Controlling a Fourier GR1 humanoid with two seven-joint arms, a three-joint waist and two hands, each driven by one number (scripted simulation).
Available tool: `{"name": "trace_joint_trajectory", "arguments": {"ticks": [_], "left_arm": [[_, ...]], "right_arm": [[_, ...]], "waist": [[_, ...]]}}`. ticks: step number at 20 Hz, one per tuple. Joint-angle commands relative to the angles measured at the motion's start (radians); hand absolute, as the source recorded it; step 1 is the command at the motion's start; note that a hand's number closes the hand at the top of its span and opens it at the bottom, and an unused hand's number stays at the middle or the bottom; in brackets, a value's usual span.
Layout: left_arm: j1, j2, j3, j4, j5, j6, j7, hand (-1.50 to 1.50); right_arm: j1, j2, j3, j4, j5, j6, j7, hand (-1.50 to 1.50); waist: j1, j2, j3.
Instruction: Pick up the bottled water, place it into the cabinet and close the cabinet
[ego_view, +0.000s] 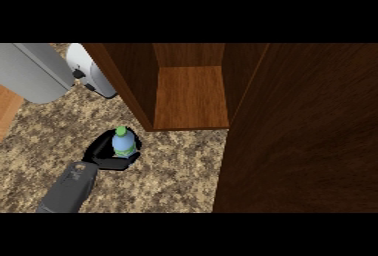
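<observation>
The bottled water (123, 142), pale blue with a green cap, stands upright on the speckled counter just in front of the cabinet's left wall. My left hand (111, 161) comes in from the lower left and is curled round the bottle, hiding its lower part. The wooden cabinet (190, 95) stands open, and its inner shelf floor is bare. Its dark door (310, 130) swings out toward me and fills the right side of the view. My right hand does not show.
A large grey and white object (44, 70) sits at the back left, close to the cabinet's left wall. A strip of light wood (6, 112) shows at the left edge. Speckled counter (177, 170) lies between the bottle and the door.
</observation>
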Motion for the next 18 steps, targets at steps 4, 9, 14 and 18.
{"name": "trace_joint_trajectory", "arguments": {"ticks": [4, 9, 14, 18], "left_arm": [[-0.016, -0.014, -0.097, -0.097, -0.086, 0.001, -0.224, 1.50], [0.086, -0.100, -0.063, -0.131, -0.067, 0.283, -0.279, 1.50], [0.135, -0.167, 0.103, -0.179, 0.062, 0.554, -0.234, 1.50], [0.168, -0.201, 0.025, -0.316, 0.153, 0.513, -0.157, 1.50]], "right_arm": [[0.008, -0.008, 0.034, -0.111, 0.043, -0.027, 0.076, -1.50], [-0.007, -0.025, 0.011, -0.099, 0.060, -0.039, 0.071, -1.50], [0.022, -0.034, 0.011, -0.067, 0.032, -0.048, 0.038, -1.50], [0.068, -0.048, -0.005, -0.062, 0.006, -0.028, -0.031, -1.50]], "waist": [[0.001, -0.005, -0.001], [0.021, -0.008, 0.001], [0.035, -0.013, 0.003], [0.034, -0.013, 0.005]]}}
